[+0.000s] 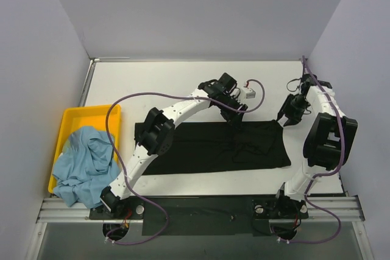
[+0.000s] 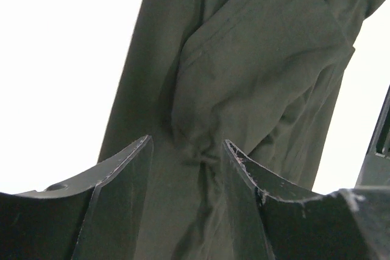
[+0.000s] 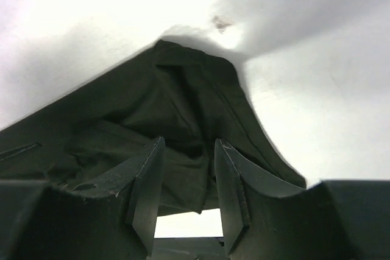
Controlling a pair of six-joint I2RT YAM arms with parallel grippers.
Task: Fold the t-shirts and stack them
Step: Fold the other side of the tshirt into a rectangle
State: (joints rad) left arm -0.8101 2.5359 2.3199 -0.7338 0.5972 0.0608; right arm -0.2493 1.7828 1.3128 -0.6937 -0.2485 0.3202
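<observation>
The black t-shirt (image 1: 201,147) lies spread flat across the middle of the table, its right part wrinkled and doubled over. My left gripper (image 1: 239,115) is down on its far edge; in the left wrist view its jaws (image 2: 187,141) stand part open astride a small pucker of the black cloth (image 2: 256,59). My right gripper (image 1: 285,119) is at the shirt's far right corner; its jaws (image 3: 189,141) also stand apart with black cloth (image 3: 122,108) between them. The light blue t-shirt (image 1: 85,162) lies crumpled in a tray at the left.
The yellow tray (image 1: 91,114) stands at the left edge of the table, the blue cloth spilling over its near end. Grey walls close in the back and sides. A metal rail (image 1: 201,202) with both arm bases runs along the near edge.
</observation>
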